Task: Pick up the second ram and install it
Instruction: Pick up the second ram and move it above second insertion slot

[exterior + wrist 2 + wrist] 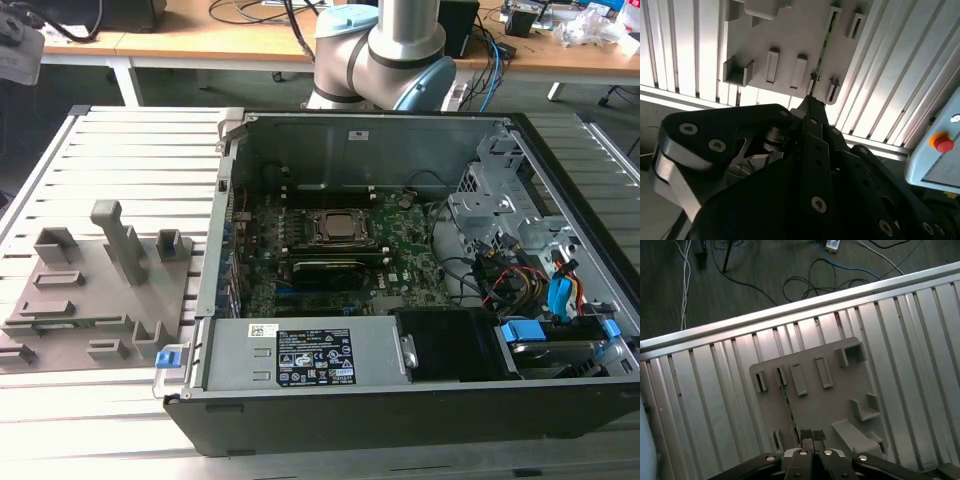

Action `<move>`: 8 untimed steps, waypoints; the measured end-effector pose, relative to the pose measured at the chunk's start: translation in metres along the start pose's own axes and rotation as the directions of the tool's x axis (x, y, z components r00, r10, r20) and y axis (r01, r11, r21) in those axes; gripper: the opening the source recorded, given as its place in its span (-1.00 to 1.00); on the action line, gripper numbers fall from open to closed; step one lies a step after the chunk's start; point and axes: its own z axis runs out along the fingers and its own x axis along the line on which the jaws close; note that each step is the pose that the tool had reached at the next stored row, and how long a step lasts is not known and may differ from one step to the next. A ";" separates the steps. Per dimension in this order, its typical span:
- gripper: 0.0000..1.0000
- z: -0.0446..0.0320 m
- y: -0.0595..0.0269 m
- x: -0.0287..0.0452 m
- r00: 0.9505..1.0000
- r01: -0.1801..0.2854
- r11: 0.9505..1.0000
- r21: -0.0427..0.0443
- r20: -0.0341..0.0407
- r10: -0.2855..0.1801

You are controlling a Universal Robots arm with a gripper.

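Exterior view, 9 o'clock to 3 o'clock: a gray fixture tray [95, 300] rested on the slatted table [120, 140], just beside the open computer case [360, 118]. Inside the case, the CPU socket [335, 228] sat mid-board, a silver power supply [300, 350] lay along the 6 o'clock wall, and a drive cage [500, 190] with loose cables took the 3 o'clock end. The arm's base [405, 40] stood at 12 o'clock behind the case. In both wrist views the gripper [811, 434] [810, 104] hung above the tray, its fingers drawn together with nothing clamped between them. The second ram [789, 407] [824, 50], a thin green stick seen edge-on, lay in the tray's holders, free of the gripper. In the second wrist view a pale control box with a red button [942, 142] lay past the table's edge.
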 end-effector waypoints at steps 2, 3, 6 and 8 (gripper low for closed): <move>-0.79 0.0002 0.0000 0.0000 0.999 0.040 0.999 -0.001 -0.002 -0.040; -0.79 0.0001 0.0000 0.0000 0.997 0.071 0.997 -0.002 -0.003 -0.071; -0.79 0.0002 0.0000 0.0000 0.997 0.073 0.997 -0.002 -0.003 -0.073; -0.79 0.0002 0.0000 0.0000 0.997 0.073 0.997 -0.002 -0.003 -0.073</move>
